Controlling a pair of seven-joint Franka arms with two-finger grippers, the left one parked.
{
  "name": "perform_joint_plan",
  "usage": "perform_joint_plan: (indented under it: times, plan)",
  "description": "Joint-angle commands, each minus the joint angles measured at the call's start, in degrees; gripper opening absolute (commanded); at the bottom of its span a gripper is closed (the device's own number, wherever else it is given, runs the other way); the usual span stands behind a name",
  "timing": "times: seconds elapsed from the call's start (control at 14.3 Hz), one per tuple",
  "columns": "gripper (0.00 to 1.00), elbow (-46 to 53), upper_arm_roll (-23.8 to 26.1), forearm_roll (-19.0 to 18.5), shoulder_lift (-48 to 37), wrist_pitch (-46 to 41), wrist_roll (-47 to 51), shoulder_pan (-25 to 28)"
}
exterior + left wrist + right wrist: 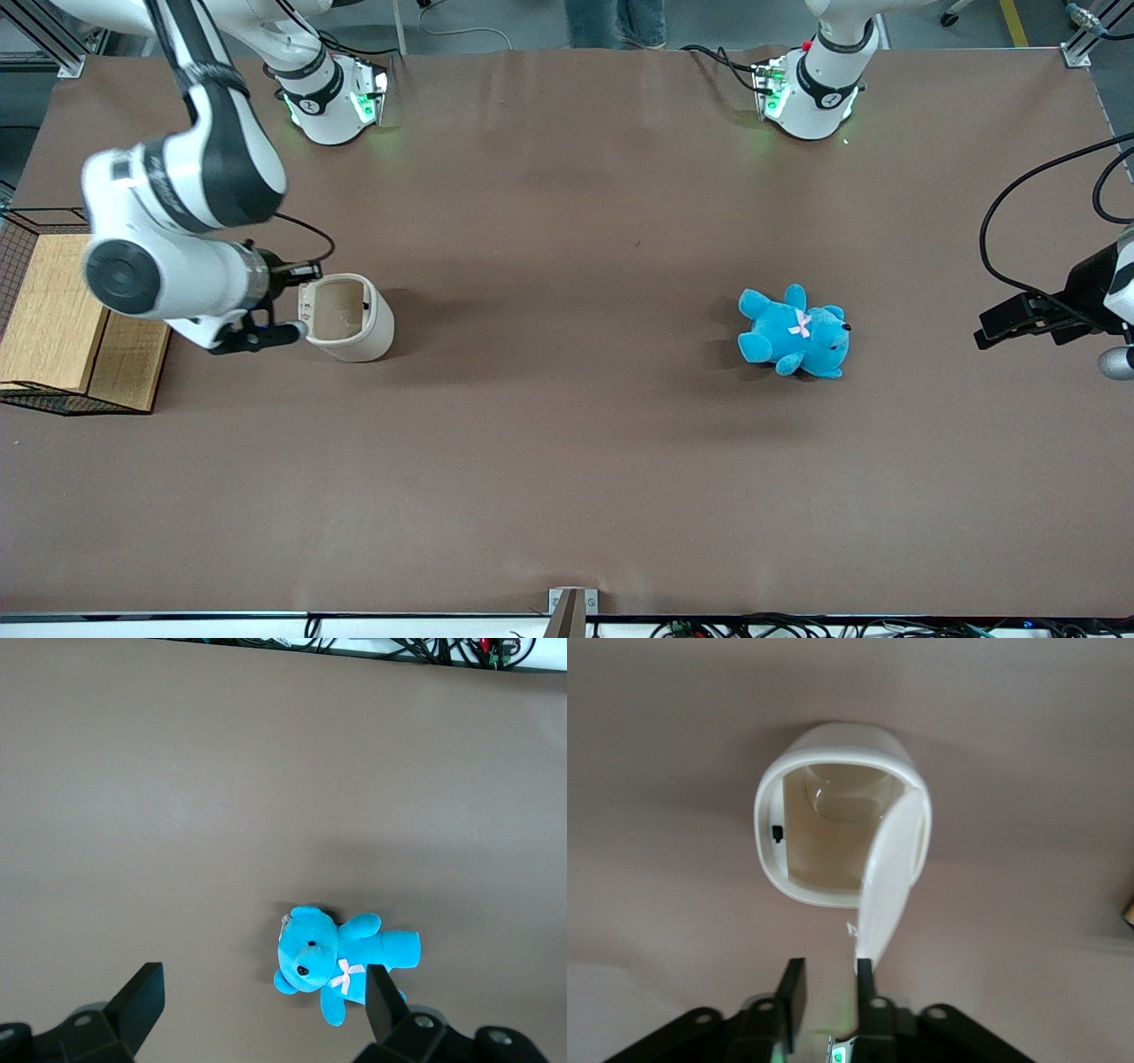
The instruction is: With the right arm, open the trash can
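The cream-white trash can stands on the brown table toward the working arm's end. Its mouth is uncovered and shows the tan inside. The flat lid is swung out on its hinge and stands on edge, its free end pointing at my gripper. The right arm's gripper is right beside the can at the lid's free end. In the right wrist view the gripper is open, with nothing between its fingers. One fingertip is at the tip of the lid.
A wire-mesh basket with wooden blocks stands at the table's edge next to the right arm. A blue teddy bear lies toward the parked arm's end and also shows in the left wrist view. The arm bases stand farthest from the front camera.
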Motion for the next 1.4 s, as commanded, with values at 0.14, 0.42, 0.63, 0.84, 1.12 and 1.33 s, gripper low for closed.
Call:
perform_joint_plan:
  times: [0.14, 0.42, 0.63, 0.84, 1.12, 1.33]
  plan:
    - [1.00, 7.7, 0.1, 0.0, -0.1, -3.2, -0.5, -4.3]
    - [1.00, 14.0, 0.0, -5.4, -0.2, -2.0, -0.4, -4.7]
    - [1.00, 15.6, 0.3, -4.4, -2.8, -0.6, -0.5, -7.8]
    - [1.00, 15.7, 0.3, -3.2, -5.2, -0.3, -0.5, -8.6]
    - [1.00, 15.8, -1.3, -3.3, -7.8, 2.5, -0.5, -7.2]
    - [1.00, 14.2, -6.5, -3.1, -8.8, 3.1, -0.5, -1.9]
